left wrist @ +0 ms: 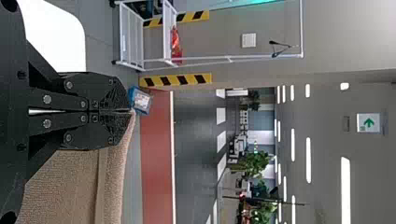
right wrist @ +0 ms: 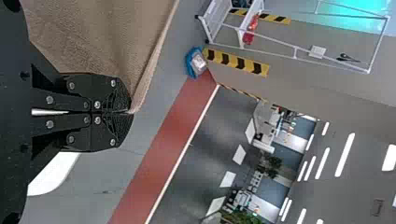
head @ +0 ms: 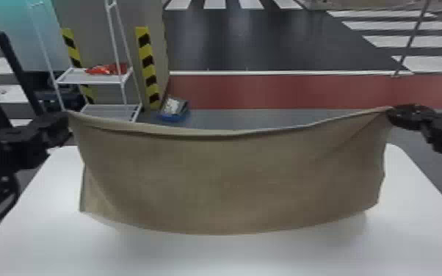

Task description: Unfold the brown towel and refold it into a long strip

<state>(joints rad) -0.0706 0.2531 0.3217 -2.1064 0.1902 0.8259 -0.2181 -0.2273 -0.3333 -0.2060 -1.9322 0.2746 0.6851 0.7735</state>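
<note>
While both arms stand out to the sides, the brown towel point(head: 231, 176) hangs stretched between the left gripper point(head: 68, 120) and the right gripper point(head: 390, 112) in the head view. Its upper edge dips in a shallow curve between the two held corners, and a dark crease runs along just beneath that edge. The lower edge bows downward in front of the white tabletop point(head: 231, 257); whether it touches the surface, I cannot tell. Near the left side, a slanting fold marks the cloth.

In the left wrist view, the jaws of the left gripper point(left wrist: 130, 111) are clenched on a corner of the towel. In the right wrist view, the right gripper point(right wrist: 130, 112) has its jaws pinched together on the opposite upper corner, the cloth falling away from the tips.
</note>
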